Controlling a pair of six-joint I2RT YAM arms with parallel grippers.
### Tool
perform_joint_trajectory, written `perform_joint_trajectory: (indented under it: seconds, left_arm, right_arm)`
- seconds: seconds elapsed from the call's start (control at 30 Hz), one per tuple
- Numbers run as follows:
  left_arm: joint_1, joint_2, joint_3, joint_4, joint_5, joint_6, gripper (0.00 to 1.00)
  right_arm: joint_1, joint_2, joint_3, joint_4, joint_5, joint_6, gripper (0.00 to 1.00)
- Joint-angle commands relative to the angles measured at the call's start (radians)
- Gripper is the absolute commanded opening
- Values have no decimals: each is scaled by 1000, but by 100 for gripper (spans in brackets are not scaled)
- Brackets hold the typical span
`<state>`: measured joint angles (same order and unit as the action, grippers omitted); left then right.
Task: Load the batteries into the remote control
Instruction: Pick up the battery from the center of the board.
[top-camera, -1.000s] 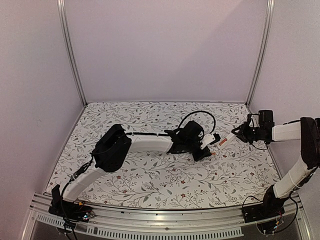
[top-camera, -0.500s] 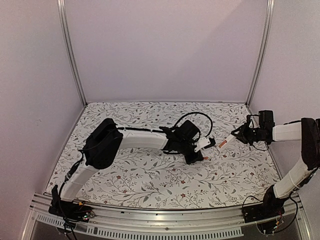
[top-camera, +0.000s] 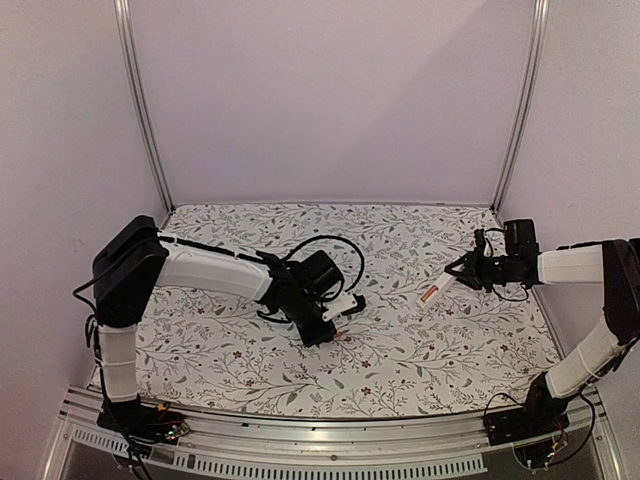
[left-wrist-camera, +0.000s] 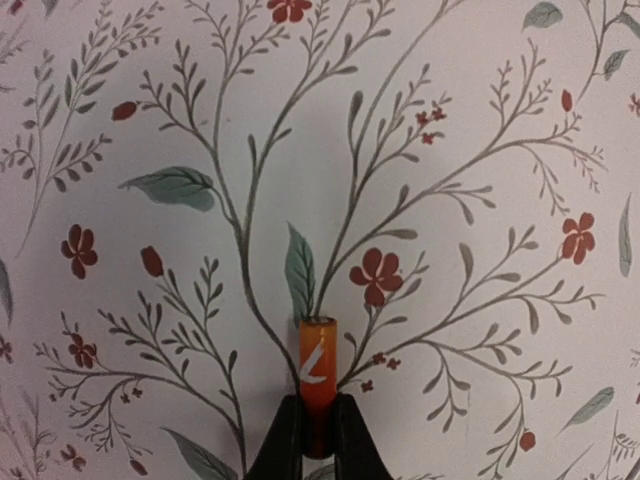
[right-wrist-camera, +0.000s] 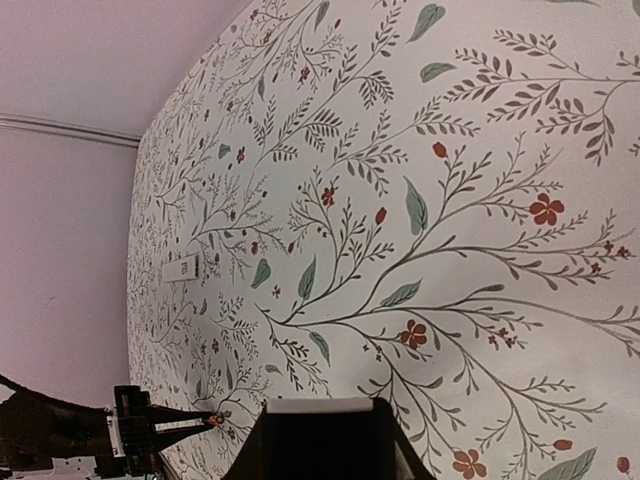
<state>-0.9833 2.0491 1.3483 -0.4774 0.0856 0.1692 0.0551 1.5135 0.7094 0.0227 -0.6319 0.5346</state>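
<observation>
An orange battery (left-wrist-camera: 316, 365) with a white mark is pinched at its lower end by my left gripper (left-wrist-camera: 318, 425), which is shut on it low over the floral cloth. From above, this gripper (top-camera: 338, 330) sits about midway across the table, and the battery (top-camera: 341, 338) shows as an orange speck at its tip. My right gripper (top-camera: 458, 275) is shut on the white remote control (top-camera: 437, 288). The remote slants down to the left, with an orange-red spot at its free end. In the right wrist view only the remote's white end (right-wrist-camera: 318, 405) shows between the black fingers (right-wrist-camera: 252, 450).
A small white flat piece with a dark mark (right-wrist-camera: 181, 268) lies on the cloth far from the right gripper. The floral cloth (top-camera: 400, 370) covers the table. Metal frame posts (top-camera: 518, 110) and pink walls close it in. The left arm's cable (top-camera: 325, 243) loops above its wrist.
The left gripper has shut on the battery and swung left and nearer, away from the remote. The right gripper has carried the remote slightly left.
</observation>
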Motion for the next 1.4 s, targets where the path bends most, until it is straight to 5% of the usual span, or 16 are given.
perform_joint_trajectory:
  seconds: [0.0,0.37,0.7,1.0,1.37]
  left_arm:
    - [-2,-8,-98,-54,-82,-50,13]
    - [-20,6,-80,-46,-138,-38,22]
    - [-24,-165,-138,22,-33,-90,1]
    - [-24,-268,-114,72,46,-243,0]
    - [-39,-158,28,68,45,-410,0]
  right_arm:
    - [28,-18,25,16,-69,12,0]
    - [54,4,-11,140,-188,72,0]
    - [152,52,-31,257,-214,121,0]
    - [274,168,-45,508,-213,231,0]
    - [371,292,-28,704,-196,362,0]
